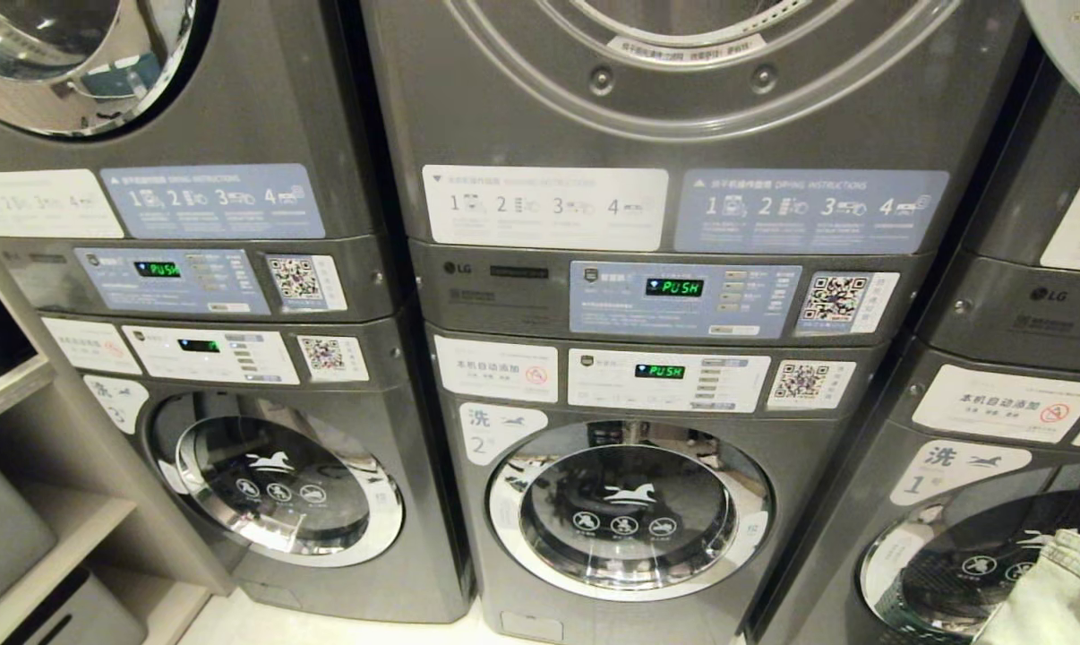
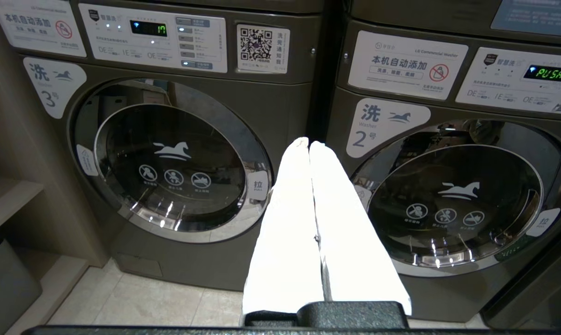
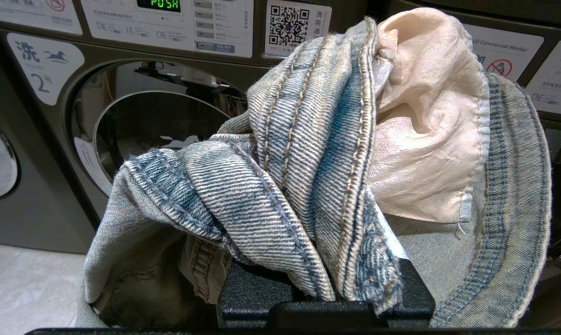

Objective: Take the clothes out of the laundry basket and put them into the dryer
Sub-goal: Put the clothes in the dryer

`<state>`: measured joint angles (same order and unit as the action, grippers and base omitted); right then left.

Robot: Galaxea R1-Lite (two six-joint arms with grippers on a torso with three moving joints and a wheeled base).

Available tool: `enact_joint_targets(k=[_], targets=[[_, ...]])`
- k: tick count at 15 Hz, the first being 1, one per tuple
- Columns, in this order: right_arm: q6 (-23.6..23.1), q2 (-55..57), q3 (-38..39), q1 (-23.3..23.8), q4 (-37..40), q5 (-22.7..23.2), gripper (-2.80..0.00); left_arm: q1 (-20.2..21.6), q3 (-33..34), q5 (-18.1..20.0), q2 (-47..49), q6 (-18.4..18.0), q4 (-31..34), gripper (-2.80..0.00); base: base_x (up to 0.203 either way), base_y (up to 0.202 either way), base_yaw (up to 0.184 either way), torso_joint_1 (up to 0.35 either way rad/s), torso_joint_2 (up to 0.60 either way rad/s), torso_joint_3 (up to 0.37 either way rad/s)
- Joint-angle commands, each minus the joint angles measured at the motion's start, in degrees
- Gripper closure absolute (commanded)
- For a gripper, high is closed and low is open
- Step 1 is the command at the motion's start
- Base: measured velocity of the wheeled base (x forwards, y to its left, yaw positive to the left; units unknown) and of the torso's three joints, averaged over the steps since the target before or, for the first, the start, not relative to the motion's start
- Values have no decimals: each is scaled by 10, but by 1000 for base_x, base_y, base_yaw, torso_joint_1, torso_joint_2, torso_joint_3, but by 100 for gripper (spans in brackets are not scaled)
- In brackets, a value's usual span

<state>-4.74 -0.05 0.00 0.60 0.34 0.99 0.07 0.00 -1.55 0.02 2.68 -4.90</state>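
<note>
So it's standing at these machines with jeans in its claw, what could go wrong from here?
The jeans drape in loose folds over the right gripper, so they might slip free or snag on a door rim. The middle lower door is closed, and the shut left gripper holds nothing, but the dryer above is already open.

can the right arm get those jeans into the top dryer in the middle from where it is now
Probably not yet. The right gripper is shut on the jeans, but it hangs low, facing the washer door marked 2. The middle dryer sits high above, its opening mostly out of frame.
</note>
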Motion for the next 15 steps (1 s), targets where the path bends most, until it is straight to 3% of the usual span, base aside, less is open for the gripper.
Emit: enact_joint_targets(k=[1, 15], targets=[[-1, 0, 1, 0, 0, 1, 0, 0, 17, 0, -1, 0, -1, 0, 0, 0, 0, 197, -364, -187], [-3, 0, 1, 0, 0, 1, 0, 0, 17, 0, 0, 0, 0, 0, 0, 0, 0, 167, -332, -166]])
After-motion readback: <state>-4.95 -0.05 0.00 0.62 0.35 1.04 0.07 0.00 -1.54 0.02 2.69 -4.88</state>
